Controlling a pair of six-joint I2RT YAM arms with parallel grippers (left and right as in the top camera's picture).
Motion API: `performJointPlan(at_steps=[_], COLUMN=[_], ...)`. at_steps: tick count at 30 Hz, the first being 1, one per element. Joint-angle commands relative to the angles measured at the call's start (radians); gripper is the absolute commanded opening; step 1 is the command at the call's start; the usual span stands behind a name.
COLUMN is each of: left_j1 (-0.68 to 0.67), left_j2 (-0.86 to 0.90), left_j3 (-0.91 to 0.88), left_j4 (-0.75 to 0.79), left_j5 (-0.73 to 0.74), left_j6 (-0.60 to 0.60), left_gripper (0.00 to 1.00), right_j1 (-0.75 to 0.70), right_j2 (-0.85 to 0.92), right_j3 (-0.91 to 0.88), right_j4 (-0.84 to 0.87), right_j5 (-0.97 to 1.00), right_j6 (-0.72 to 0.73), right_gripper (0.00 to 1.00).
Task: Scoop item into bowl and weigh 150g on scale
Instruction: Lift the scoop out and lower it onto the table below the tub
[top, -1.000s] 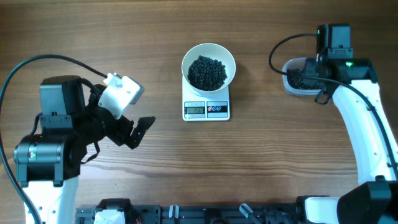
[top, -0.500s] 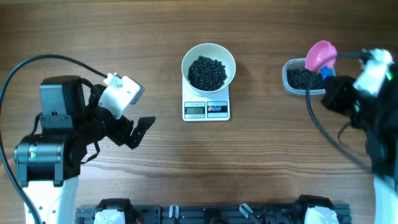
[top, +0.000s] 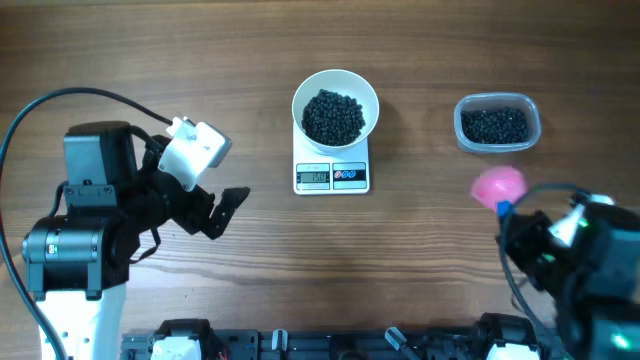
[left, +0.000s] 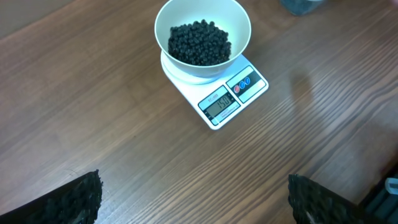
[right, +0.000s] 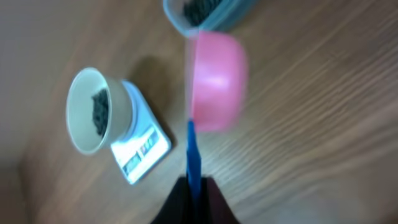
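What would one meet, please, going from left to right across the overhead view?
Left pincer → bowl → clear tub

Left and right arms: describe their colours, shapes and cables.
Left arm: black boxy joint housings, white lower link, white camera block at the wrist, black looping cable, black rough-textured fingers. Right arm: motion-blurred, black and white.

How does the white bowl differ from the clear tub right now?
The bowl is round and opaque white; the tub is a clear rounded rectangle. The bowl sits on the scale; the tub stands directly on the table. Both hold black pellets.
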Motion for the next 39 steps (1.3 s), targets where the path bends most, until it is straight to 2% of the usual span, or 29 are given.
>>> performJointPlan(at_steps=[1,4,8,21,26,28,32,35,39], left_j1=[0.007,0.007,0.007,0.007,0.007,0.007,0.007,0.007,0.007], left_j2=[0.003,0.003,0.003,0.003,0.003,0.003,0.003,0.003,0.003], left_j3=[0.015,0.015,0.015,0.015,0.015,0.015,0.015,0.015,0.015], left_j4=[0.002,0.002,0.002,0.002,0.002,0.002,0.002,0.002,0.002], left_j5=[0.019,0.019,0.019,0.019,0.019,0.019,0.019,0.019,0.019], left_j6=[0.019,0.019,0.019,0.019,0.019,0.019,0.019,0.019,0.019], left_gripper=[1.00,1.00,1.00,1.00,1.00,1.00,1.00,1.00,1.00], right_j1=[-0.001,-0.001,-0.001,-0.001,-0.001,-0.001,-0.001,-0.001,-0.001], right_j2=[-0.019,-0.018,-0.018,-0.018,-0.018,-0.018,-0.018,-0.018,-0.018], right_j3=[-0.237,-0.422,-0.579,-0.871,-0.902,-0.904,-0.904,-0.904,-0.904], right_j4=[0.246,0.545,0.761,1.164,1.216,1.221,1.222,1.220,1.212], right_j5=[-0.221,-0.311,-0.315,-0.250,-0.231,-0.231,-0.226,-0.223,-0.211], right_j6=[0.037,0.069,0.131,0.330,0.362,0.363,0.362,0.363,0.363], right_gripper=[0.04,0.04,0.04,0.04,0.06,0.10,0.26,0.31,0.46])
